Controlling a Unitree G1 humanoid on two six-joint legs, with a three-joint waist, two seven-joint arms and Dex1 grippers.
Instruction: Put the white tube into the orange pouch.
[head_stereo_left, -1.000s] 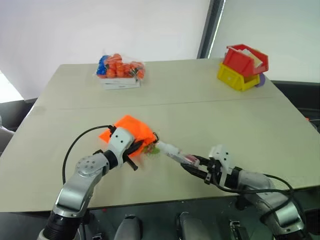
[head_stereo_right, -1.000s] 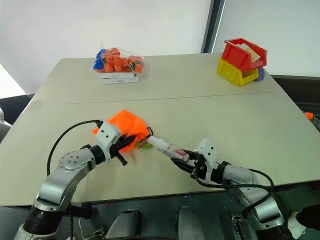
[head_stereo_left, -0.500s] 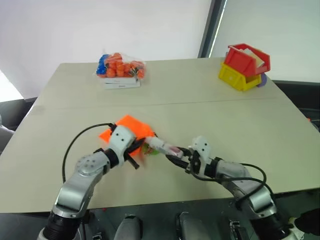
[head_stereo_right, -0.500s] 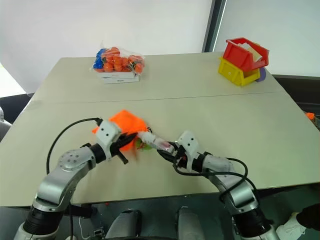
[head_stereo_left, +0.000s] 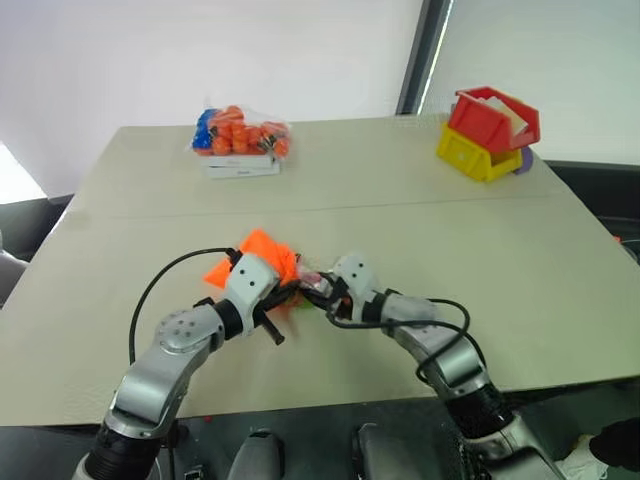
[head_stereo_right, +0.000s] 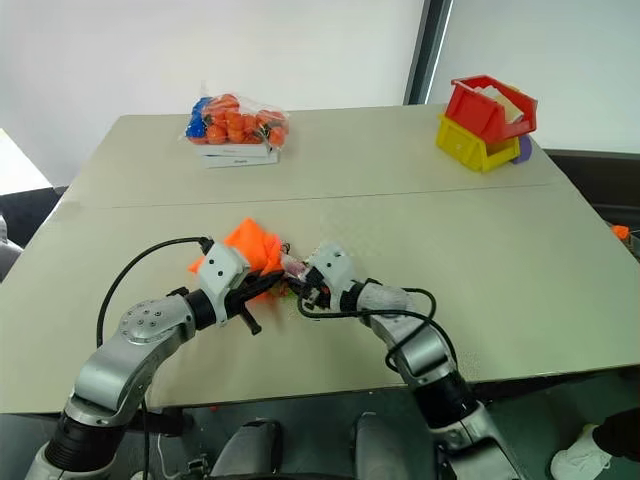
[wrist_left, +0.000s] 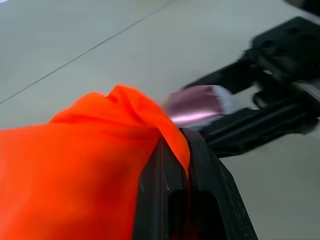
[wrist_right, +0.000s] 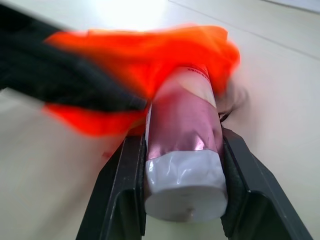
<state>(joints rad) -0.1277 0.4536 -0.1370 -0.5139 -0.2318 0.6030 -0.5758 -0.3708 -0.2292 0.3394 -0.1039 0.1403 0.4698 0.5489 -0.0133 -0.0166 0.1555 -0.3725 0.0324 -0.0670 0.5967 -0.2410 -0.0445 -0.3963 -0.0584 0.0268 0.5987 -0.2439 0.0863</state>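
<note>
while my left gripper (wrist_left: 175, 150) pinches the orange pouch (head_stereo_left: 268, 252) rim, my right gripper (wrist_right: 182, 170) clamps the white tube (wrist_right: 184, 150), tip already inside the pouch.

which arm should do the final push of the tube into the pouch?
Right. Its tool is clamped on the white tube, with the tube's far end already inside the orange pouch. The left tool is shut on the pouch fabric, holding it up, so it should just hold.
</note>
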